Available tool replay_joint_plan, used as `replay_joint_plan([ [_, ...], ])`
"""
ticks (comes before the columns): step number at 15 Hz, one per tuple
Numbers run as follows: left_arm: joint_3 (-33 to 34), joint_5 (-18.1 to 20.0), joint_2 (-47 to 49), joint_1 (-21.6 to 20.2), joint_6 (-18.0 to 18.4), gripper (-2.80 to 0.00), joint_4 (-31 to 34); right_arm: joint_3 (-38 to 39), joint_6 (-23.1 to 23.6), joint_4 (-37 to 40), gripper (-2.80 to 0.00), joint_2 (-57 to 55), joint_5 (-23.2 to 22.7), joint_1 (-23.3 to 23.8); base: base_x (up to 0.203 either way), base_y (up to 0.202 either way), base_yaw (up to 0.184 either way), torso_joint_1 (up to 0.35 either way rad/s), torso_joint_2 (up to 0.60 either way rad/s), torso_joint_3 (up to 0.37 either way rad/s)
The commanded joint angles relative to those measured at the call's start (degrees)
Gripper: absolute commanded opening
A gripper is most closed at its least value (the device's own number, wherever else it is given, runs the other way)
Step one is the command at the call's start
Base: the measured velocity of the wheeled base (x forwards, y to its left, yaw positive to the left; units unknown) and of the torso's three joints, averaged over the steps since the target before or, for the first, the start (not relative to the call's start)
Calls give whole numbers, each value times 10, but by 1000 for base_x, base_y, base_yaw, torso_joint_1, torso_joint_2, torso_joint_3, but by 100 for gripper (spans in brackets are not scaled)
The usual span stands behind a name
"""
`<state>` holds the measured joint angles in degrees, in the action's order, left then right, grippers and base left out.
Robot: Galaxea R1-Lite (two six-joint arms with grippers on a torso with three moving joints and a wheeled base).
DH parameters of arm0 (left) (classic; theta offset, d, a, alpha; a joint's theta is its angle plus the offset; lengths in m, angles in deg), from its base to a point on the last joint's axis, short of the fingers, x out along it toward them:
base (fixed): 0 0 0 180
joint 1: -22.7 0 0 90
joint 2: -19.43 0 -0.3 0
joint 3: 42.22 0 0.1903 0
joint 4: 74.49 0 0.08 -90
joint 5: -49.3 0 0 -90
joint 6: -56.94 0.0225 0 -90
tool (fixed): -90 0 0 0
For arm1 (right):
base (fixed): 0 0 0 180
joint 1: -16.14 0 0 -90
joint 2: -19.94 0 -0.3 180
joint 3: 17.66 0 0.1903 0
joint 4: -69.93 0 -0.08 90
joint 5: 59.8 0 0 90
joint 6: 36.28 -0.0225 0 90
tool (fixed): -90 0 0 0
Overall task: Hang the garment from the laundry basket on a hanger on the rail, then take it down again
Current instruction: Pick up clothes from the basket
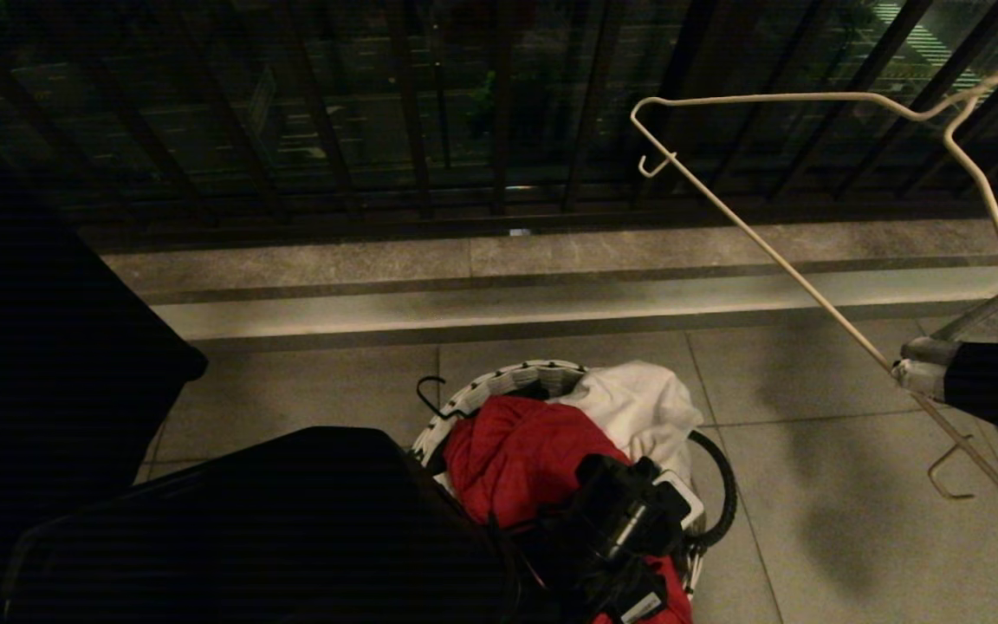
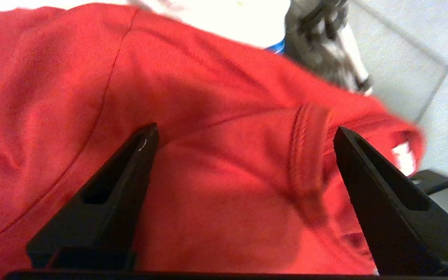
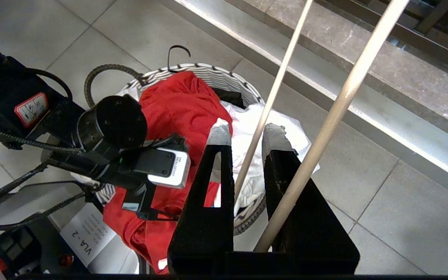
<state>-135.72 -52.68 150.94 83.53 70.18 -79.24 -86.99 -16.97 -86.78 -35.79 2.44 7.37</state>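
Observation:
The garment (image 1: 508, 451), a crumpled red T-shirt, lies on top in the laundry basket (image 1: 508, 377) on the tiled floor. My left gripper (image 1: 603, 485) hangs right over it. In the left wrist view that gripper (image 2: 244, 130) is open, with the red cloth (image 2: 224, 194) and a ribbed hem between its spread fingers. At the right, my right gripper (image 1: 910, 373) is shut on the hanger (image 1: 776, 260), a cream wire one held tilted in the air. Its wire (image 3: 270, 97) runs between the taped fingertips (image 3: 220, 130). The rail is out of view.
A white T-shirt (image 1: 638, 403) fills the basket's right side, and a black hook (image 1: 430, 394) sticks up at its left rim. A stone step (image 1: 551, 286) and dark balcony bars (image 1: 412, 130) close the far side. My dark body (image 1: 248, 529) fills the lower left.

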Motion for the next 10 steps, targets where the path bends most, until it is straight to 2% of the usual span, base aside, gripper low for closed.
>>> replay_joint_plan([
  [1, 18, -3, -7, -2, 18, 0, -7, -1, 1, 0, -280, 1, -2, 0, 0, 0, 0, 0, 0, 0],
  [3, 40, -8, -18, -2, 32, 0, -19, -2, 1, 0, -280, 1, -2, 0, 0, 0, 0, 0, 0, 0],
  [5, 50, -39, -21, -3, 44, 0, -19, -2, 1, 0, -280, 2, -3, 10, 0, 0, 0, 0, 0, 0],
  [8, 69, -57, -43, -3, 53, 0, -20, -3, 1, 0, -280, 3, -3, 15, 0, 0, 0, 0, 0, 0],
  [10, 72, -86, -49, -3, 65, 0, -20, -3, 0, 0, -280, 4, -3, 15, 0, 0, 0, 0, 0, 0],
])
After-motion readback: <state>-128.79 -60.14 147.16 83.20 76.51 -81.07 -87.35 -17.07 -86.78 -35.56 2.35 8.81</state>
